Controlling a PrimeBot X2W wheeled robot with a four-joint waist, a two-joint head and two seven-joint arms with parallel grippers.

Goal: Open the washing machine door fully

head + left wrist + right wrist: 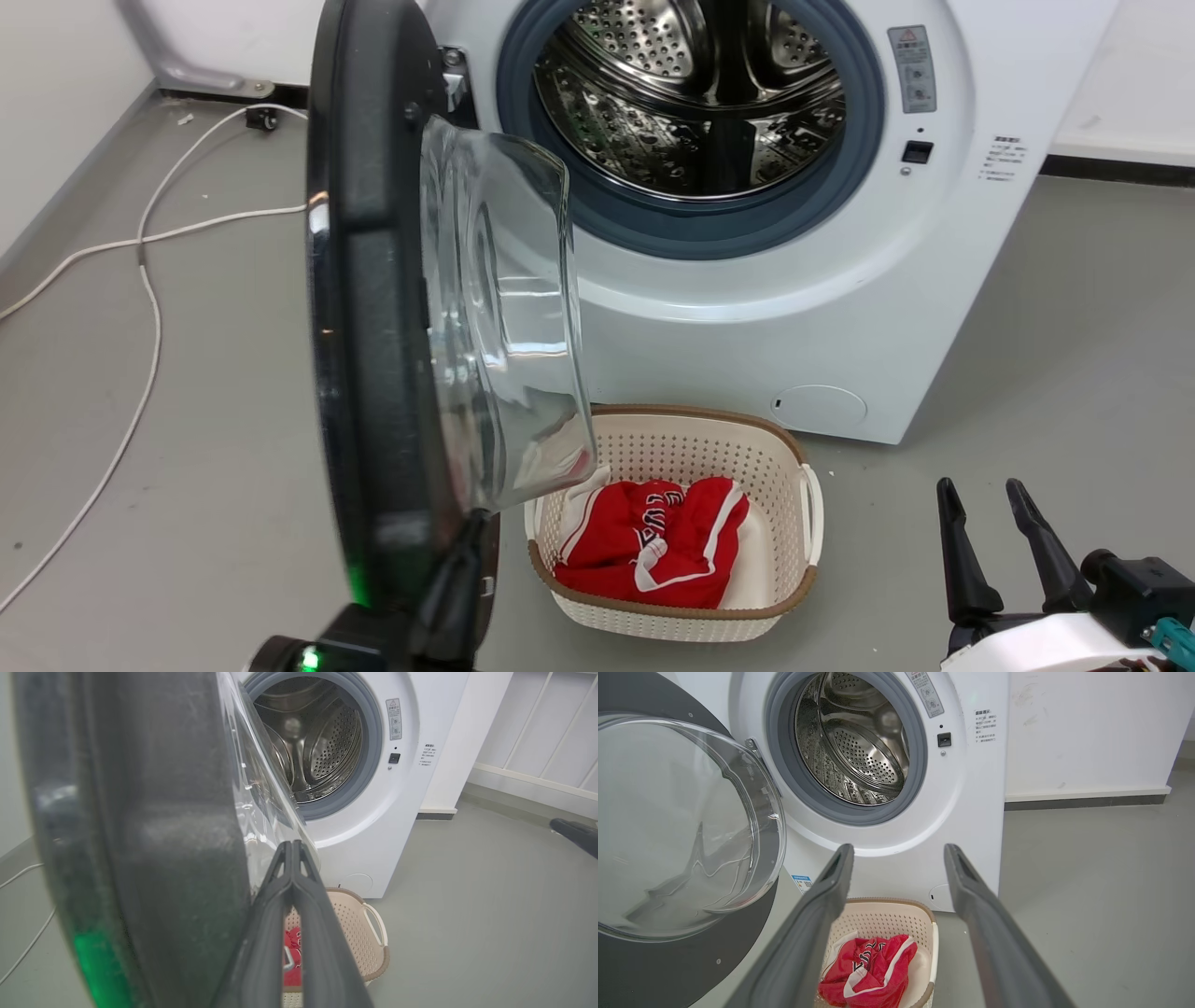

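Opening step, midway: glossy black round washing machine door [364, 280] half swung; left gripper [292, 843], closed and empty at its inner free edge, should push outward; right gripper [994, 513] spread, idle.

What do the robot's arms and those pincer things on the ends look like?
Each tool has two long, tapering dark grey fingers. The right tool sits on a white shell, with a black block and a teal connector beside it. A green light glows at the base of the left tool.

The grey floor [1074, 327] bears the washing machine [747, 317], laundry basket [700, 457] and white cable [157, 327].
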